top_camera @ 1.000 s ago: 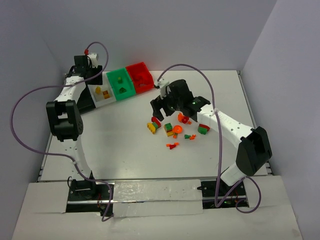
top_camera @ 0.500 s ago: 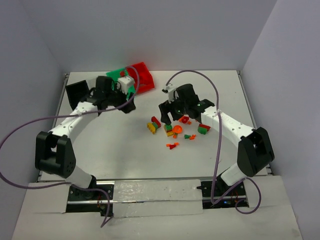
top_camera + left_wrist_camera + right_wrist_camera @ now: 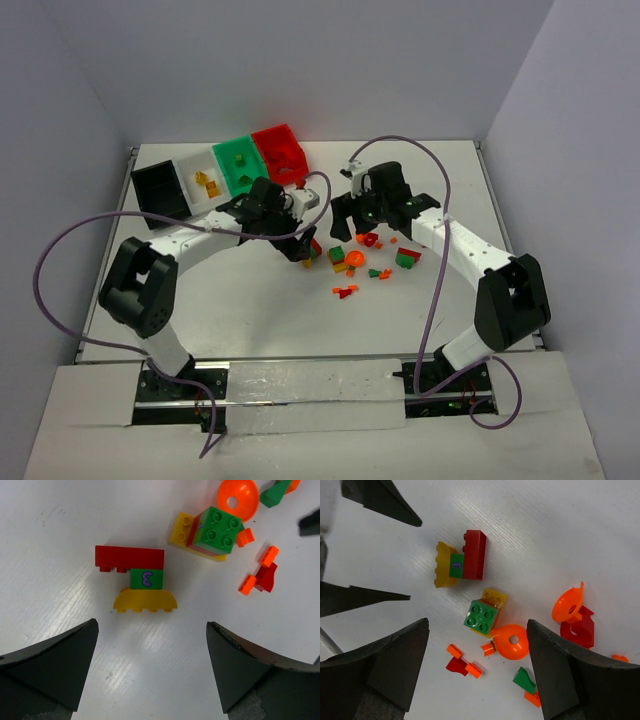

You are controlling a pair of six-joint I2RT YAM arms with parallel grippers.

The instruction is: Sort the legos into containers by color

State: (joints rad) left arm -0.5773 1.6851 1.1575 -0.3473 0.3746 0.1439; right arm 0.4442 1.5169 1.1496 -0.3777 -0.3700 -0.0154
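Left claw (image 3: pixel 151 630) spread wide over red-green-yellow stack (image 3: pixel 137 580). Right claw (image 3: pixel 477 625) spread, empty, above lego pile (image 3: pixel 360 258) on bench (image 3: pixel 250 310). Bins (image 3: pixel 240 165) far-left. Risk: claws clash in crowded spot; stack binned whole, colours mixed.

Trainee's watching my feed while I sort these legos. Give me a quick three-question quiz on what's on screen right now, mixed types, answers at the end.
1. True or false: the left gripper is open and holds nothing.
2. In the stack in the left wrist view, what colour is the piece between the red brick and the yellow arch? A green, B orange, C black.
3. List the four bins by colour, left to right in the top view.

Key: 1 true. 2 A. 3 black, white, green, red.
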